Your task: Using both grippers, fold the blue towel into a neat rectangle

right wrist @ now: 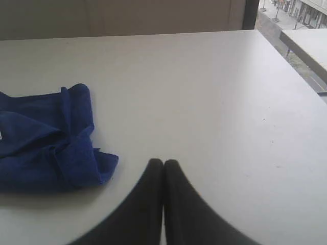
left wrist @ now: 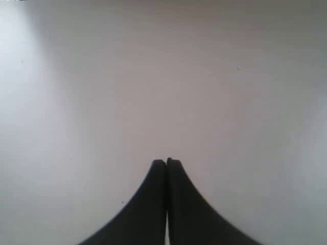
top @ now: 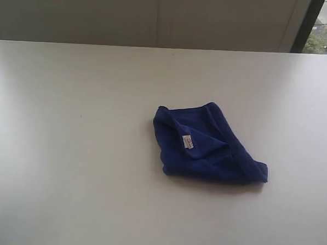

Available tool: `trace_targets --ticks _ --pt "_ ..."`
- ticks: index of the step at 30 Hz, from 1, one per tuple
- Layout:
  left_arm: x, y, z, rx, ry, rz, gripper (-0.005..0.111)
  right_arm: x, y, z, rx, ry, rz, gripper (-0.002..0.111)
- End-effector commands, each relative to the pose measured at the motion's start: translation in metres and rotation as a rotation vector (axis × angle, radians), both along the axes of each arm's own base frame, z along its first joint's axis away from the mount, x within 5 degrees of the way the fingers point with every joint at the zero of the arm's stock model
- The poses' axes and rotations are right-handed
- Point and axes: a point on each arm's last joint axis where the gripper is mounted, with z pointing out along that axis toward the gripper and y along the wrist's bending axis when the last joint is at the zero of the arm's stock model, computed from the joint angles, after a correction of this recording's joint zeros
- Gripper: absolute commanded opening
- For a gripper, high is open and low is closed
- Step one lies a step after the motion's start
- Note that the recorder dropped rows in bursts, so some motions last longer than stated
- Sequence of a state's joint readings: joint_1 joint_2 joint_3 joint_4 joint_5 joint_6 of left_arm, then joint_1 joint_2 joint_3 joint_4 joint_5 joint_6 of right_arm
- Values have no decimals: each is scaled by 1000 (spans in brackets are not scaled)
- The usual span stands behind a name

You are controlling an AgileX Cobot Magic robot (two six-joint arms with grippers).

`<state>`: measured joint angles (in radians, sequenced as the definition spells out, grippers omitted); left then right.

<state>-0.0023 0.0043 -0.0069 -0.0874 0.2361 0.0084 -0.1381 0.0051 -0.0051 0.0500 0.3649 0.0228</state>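
Note:
The blue towel (top: 206, 144) lies crumpled and loosely bunched on the white table (top: 69, 150), right of the middle, with its small white label (top: 187, 142) facing up. Neither arm shows in the exterior view. In the left wrist view my left gripper (left wrist: 166, 162) is shut with nothing in it, above bare tabletop. In the right wrist view my right gripper (right wrist: 163, 163) is shut and empty too, a short way from the towel's (right wrist: 48, 140) nearest corner and not touching it.
The table's far edge (top: 156, 47) meets a grey wall. A window with a dark frame (top: 303, 25) stands at the back right. Another table's corner (right wrist: 306, 43) shows beyond the right edge in the right wrist view.

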Motion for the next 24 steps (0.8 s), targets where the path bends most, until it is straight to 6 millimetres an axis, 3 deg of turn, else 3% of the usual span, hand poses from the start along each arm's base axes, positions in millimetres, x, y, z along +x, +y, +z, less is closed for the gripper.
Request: trace_targets --ticks 1,7,18,24 --pt "0 0 -2 -13 0 4 0 0 0 0 0 -16 -2 0" --pt "0 0 -2 -13 0 4 0 2 -1 6 -10 -84 -6 0" --pt "0 0 -2 -13 0 4 0 0 -3 46 -69 -524 -29 0" --pt "0 0 -2 -13 0 4 0 0 -3 48 -72 -542 -30 0"
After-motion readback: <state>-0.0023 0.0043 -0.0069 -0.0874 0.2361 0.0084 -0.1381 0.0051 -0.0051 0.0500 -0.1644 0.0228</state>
